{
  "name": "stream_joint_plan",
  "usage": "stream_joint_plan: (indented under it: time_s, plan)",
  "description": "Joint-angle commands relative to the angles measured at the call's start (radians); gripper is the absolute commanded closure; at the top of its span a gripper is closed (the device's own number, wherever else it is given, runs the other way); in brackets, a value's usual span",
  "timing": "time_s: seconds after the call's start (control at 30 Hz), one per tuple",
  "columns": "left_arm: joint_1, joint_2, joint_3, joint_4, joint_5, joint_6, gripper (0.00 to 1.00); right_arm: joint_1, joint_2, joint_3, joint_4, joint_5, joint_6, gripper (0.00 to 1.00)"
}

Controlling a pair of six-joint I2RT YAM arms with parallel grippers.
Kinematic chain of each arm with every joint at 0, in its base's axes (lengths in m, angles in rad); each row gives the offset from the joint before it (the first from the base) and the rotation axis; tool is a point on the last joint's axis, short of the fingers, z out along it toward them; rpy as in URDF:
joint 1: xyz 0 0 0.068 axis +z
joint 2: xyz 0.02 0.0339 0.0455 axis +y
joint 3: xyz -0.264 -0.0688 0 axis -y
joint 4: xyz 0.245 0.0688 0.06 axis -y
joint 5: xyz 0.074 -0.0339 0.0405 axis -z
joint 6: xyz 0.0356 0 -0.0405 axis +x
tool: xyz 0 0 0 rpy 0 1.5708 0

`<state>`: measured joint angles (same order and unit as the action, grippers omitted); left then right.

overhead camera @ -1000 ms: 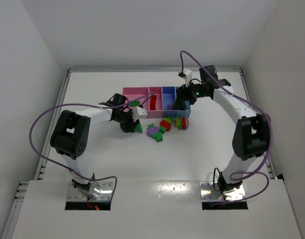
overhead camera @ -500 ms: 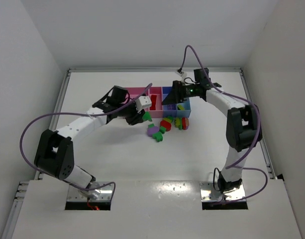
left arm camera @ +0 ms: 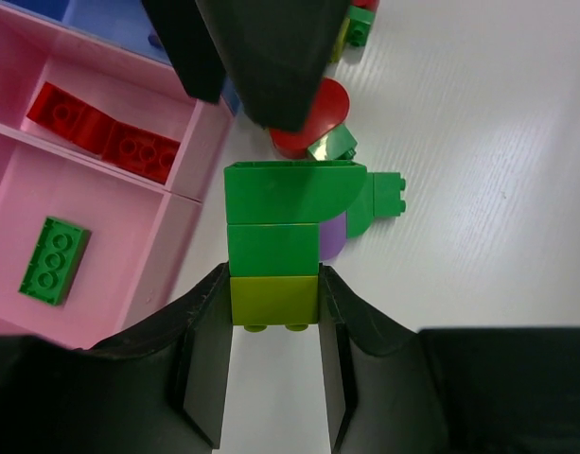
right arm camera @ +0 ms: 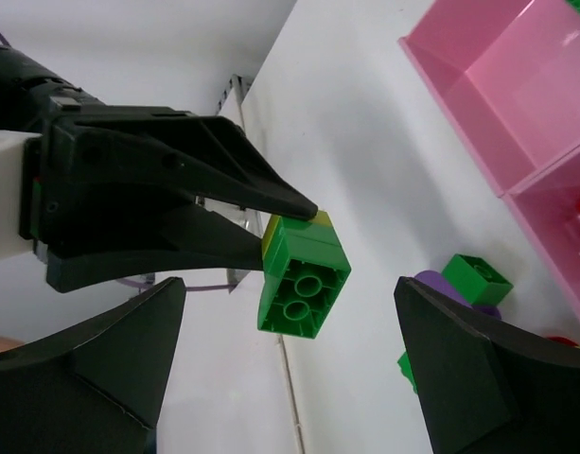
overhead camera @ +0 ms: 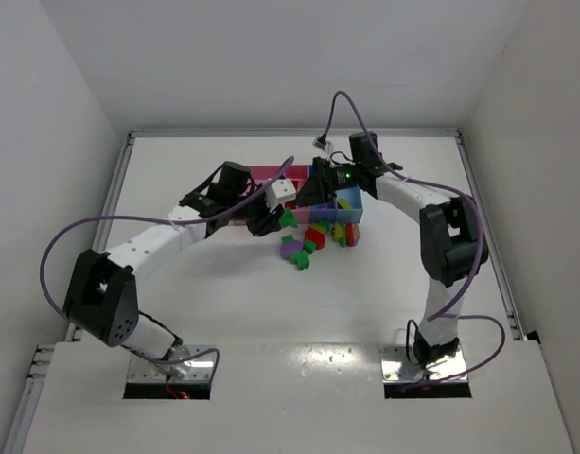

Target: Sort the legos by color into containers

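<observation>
My left gripper [left arm camera: 273, 284] is shut on the yellow bottom brick of a yellow-and-green stack [left arm camera: 275, 227] and holds it above the table beside the pink bins; the stack shows in the top view [overhead camera: 287, 218]. My right gripper [right arm camera: 290, 293] is open, its fingertips just short of the stack's green end [right arm camera: 304, 274], not touching it. In the top view the right gripper [overhead camera: 306, 193] faces the left gripper [overhead camera: 271, 216]. Loose legos [overhead camera: 318, 238] lie in front of the containers [overhead camera: 261, 174]. The narrow pink bin holds red bricks [left arm camera: 105, 132]; the wide pink bin holds a green brick [left arm camera: 53, 260].
A red round piece [left arm camera: 313, 118], a purple piece [left arm camera: 333, 236] and a green piece [left arm camera: 384, 199] lie on the table under the held stack. The light blue bin [overhead camera: 352, 200] is at the row's right end. White walls enclose the table.
My left arm has carried the stack right and away from me, toward the bins. My right gripper has moved left from the blue bin and is now just short of the stack's green end.
</observation>
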<state>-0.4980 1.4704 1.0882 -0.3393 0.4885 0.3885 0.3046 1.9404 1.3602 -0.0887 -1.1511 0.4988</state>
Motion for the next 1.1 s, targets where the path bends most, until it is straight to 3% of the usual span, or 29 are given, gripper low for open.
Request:
stream_joint_plan:
  time_s: [0.0, 0.33, 0.43, 0.63, 0.67, 0.77, 1.07]
  plan:
    - [-0.013, -0.039, 0.049, 0.049, -0.001, -0.022, 0.78, 0.018, 0.0, -0.024, 0.04, -0.042, 0.001, 0.09]
    - [-0.013, -0.039, 0.079, 0.059, -0.001, -0.022, 0.78, 0.048, 0.009, -0.024, 0.03, -0.042, -0.008, 0.21]
    - [-0.013, -0.039, 0.079, 0.059, -0.001, -0.031, 0.78, 0.057, 0.018, -0.015, 0.053, -0.055, -0.008, 0.45]
    - [-0.022, -0.039, 0.079, 0.059, -0.019, -0.031, 0.78, 0.067, 0.019, -0.006, 0.073, -0.084, 0.001, 0.76]
    - [-0.022, -0.039, 0.07, 0.059, -0.019, -0.031, 0.78, 0.067, 0.019, -0.006, 0.073, -0.094, 0.001, 0.86]
    - [-0.022, -0.067, 0.036, 0.059, -0.042, -0.031, 0.79, 0.054, 0.019, -0.006, 0.084, -0.094, 0.001, 0.98]
    - [-0.004, -0.263, -0.151, 0.028, -0.128, -0.085, 0.82, 0.005, 0.066, 0.126, 0.144, -0.05, 0.072, 1.0]
